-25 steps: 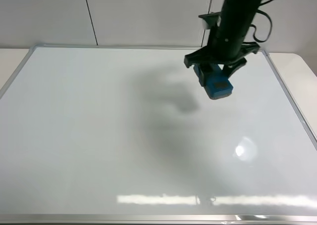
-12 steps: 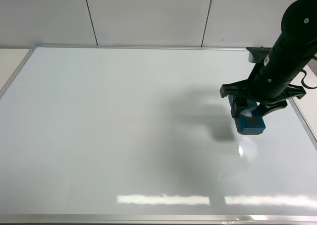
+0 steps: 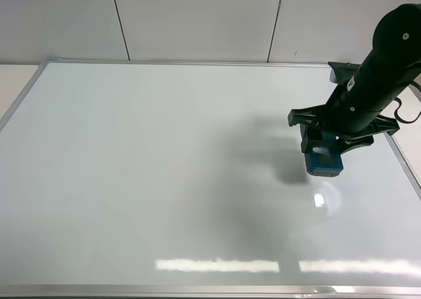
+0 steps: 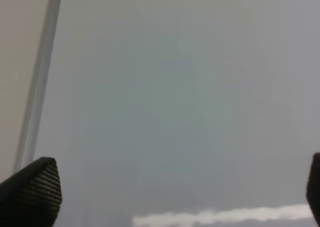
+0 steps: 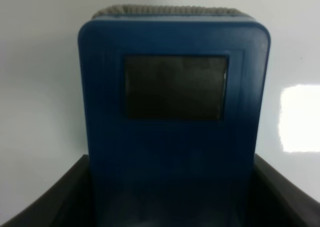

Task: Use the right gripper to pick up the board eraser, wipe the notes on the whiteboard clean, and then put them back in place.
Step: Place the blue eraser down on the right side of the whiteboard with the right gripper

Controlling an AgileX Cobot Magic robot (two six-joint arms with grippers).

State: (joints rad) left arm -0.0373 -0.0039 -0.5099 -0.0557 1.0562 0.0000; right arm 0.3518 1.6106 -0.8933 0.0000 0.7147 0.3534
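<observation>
The whiteboard [image 3: 164, 180] fills most of the exterior high view, glossy white in a silver frame. No notes show on it. My right gripper [image 3: 322, 155] hangs from the black arm over the board's right part and is shut on the board eraser [image 3: 324, 162], a blue block with a dark square inset. The right wrist view shows the board eraser [image 5: 172, 117] close up, held between both fingers [image 5: 45, 202], its felt edge towards the whiteboard [image 5: 40, 62]. My left gripper [image 4: 160, 192] is open over the whiteboard [image 4: 175, 97], its black fingertips [image 4: 30, 187] far apart, near the frame.
The board's silver frame [image 3: 388, 141] runs just right of the held eraser. A frame strip [image 4: 37, 87] also crosses the left wrist view. Light glare spots [image 3: 320, 199] lie on the board. A white wall [image 3: 197, 19] stands behind.
My right gripper carried the eraser from the board's upper middle to the right and nearer over the last second, then shifted slightly left and up in the last half second.
</observation>
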